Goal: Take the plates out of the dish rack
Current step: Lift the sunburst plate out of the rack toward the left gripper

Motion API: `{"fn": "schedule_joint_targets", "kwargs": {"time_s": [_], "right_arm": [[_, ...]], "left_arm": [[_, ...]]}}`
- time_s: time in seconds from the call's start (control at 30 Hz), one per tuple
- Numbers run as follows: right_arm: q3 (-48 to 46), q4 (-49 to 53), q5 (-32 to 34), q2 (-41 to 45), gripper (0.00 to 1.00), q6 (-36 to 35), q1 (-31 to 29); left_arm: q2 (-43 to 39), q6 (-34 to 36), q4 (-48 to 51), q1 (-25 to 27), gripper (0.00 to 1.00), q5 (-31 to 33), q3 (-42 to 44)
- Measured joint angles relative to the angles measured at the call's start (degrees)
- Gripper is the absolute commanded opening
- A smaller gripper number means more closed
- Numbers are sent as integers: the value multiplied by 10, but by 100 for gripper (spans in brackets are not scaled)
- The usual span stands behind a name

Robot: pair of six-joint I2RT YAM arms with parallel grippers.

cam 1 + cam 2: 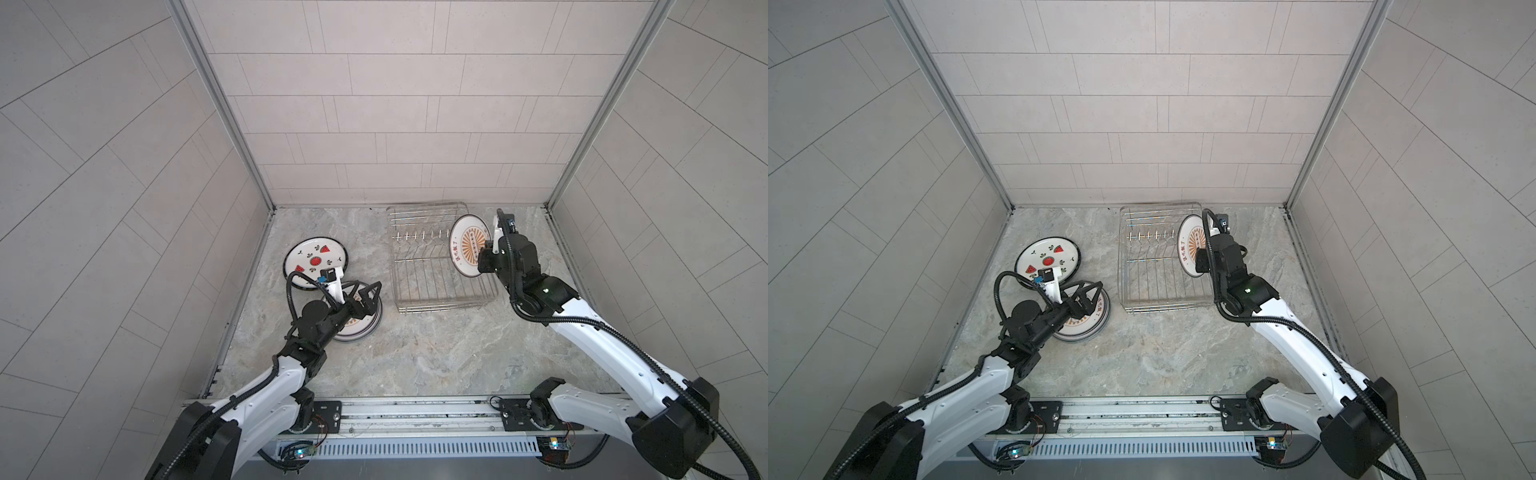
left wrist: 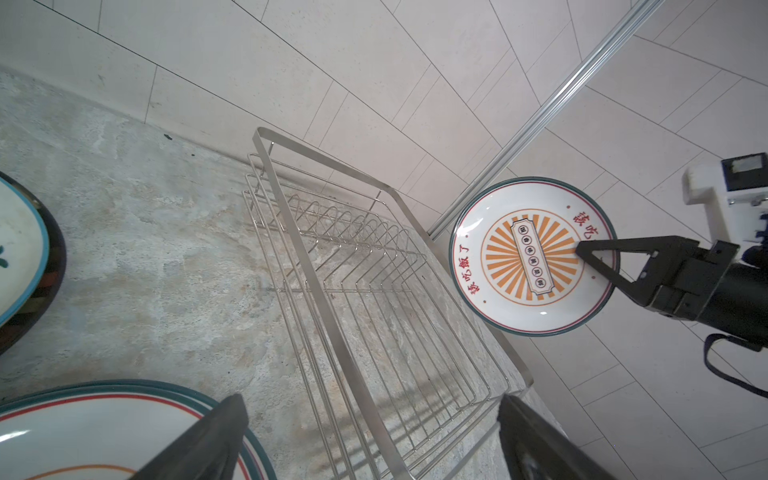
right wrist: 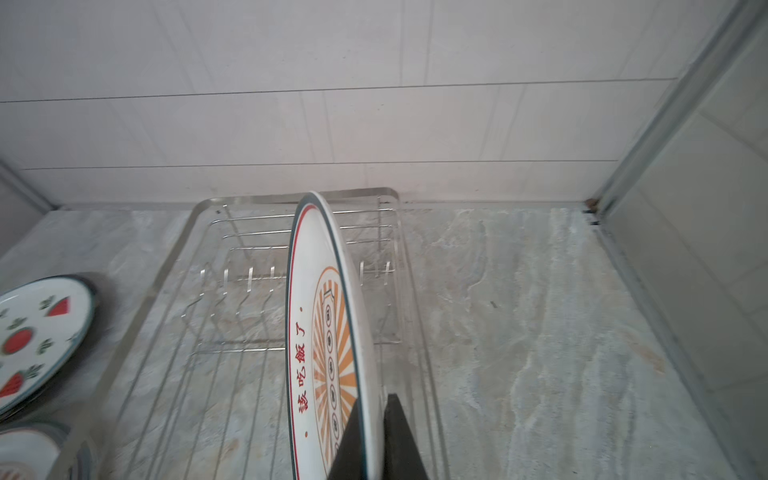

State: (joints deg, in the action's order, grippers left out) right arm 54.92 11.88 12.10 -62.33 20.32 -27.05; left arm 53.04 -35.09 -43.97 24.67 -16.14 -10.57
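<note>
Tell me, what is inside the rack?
No plate shows inside the rack: only its bare prongs and base wires, with the table seen through. The right tool holds a sunburst plate upright over its right end, which covers a few wires there.

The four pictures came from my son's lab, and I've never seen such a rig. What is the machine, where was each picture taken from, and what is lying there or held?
It is a robot with two arms, each ending in a two-fingered gripper. Two pictures look down from a camera pair overhead; the other two come from cameras on the wrists. On the marbled table lie a wire dish rack, a watermelon plate and a stack of sunburst plates. The left gripper is open above that stack, holding nothing. The right gripper is shut on one sunburst plate, held on edge at the rack's right end.
</note>
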Motion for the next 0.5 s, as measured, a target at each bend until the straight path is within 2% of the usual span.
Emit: {"fn": "schedule_joint_targets", "kwargs": {"time_s": [0.17,0.5], "right_arm": [[-29,-33,-133,31,5,32,-10],[-99,-116,-334,67,4,97,-9]], "left_arm": [[0,-10,-25,0,100,-37,2],[24,-64,-122,22,100,-135,6]]}}
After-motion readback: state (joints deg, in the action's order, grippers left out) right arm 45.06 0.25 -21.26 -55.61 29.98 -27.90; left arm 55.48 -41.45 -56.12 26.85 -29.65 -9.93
